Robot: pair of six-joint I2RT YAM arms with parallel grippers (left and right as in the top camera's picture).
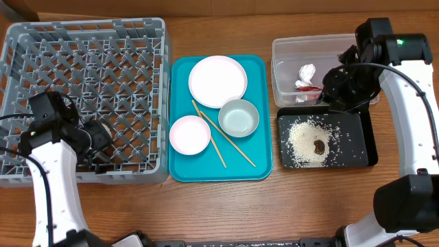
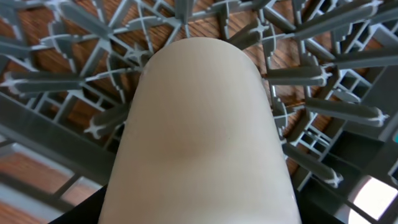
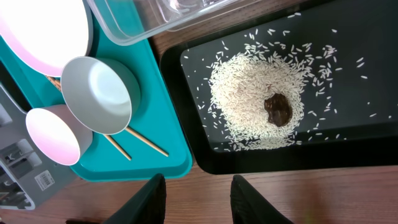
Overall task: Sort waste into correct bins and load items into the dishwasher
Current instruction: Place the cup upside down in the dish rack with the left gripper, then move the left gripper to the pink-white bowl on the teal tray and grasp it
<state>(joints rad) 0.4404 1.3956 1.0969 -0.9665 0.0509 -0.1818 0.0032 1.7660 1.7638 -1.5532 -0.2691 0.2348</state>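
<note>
One small white cup (image 2: 199, 137) is gripped in the left jaws, low inside the dish rack (image 1: 41, 41), lower left of the overhead frame. Its long axis runs away from the wrist toward the lattice; floor contact unclear. Far right, the right jaws are part-open and empty over the black tray (image 1: 360, 147) of rice (image 1: 305, 140).

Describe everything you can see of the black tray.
The black tray is a shallow rectangle with a low raised rim, glossy like plastic, lying flat on the wooden table. A mound of white rice with a brown lump on it sits inside, stray grains scattered around. A strip of bare wood separates it from the teal tray.
</note>
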